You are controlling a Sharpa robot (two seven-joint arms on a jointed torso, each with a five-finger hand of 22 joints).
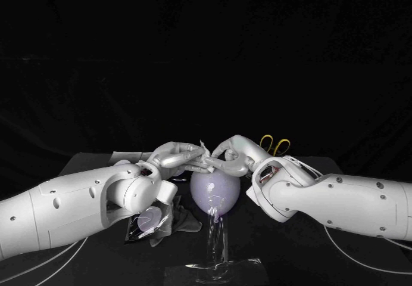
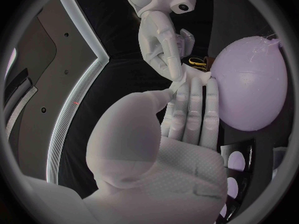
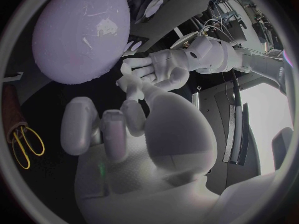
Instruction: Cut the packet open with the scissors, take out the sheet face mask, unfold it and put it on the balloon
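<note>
**White arms converge, both hands on the mask above the balloon**

Forearms fill the near foreground from either side and meet over the middle of the table (image 1: 287,253). The left hand (image 1: 176,158) has its fingers laid close side by side with the thumb brought in, pinching a small pale fold, the sheet face mask (image 1: 203,149). The right hand (image 1: 230,154) reaches in from the opposite side. Its fingertips are on the same fold and appear to pinch it too, though the contact is too small to read for certain. With each hand on an opposite edge, I judge that they are placed to draw the fold apart.

Just below the hands is the lilac balloon (image 1: 213,190), held upright on a clear stand (image 1: 215,262) near the table's near edge. Holding the mask directly over the balloon's top means that, once it is opened, it need only be lowered.

Further out, the yellow-handled scissors (image 1: 275,144) lie toward the far edge, behind the right hand and clear of the work. The opened packet (image 1: 146,225) lies on the left side of the table, partly under the left forearm. With cutting and removal apparently done, unfolding is the step in hand. The thin sheet could cling to itself or tear if pulled unevenly.
</note>
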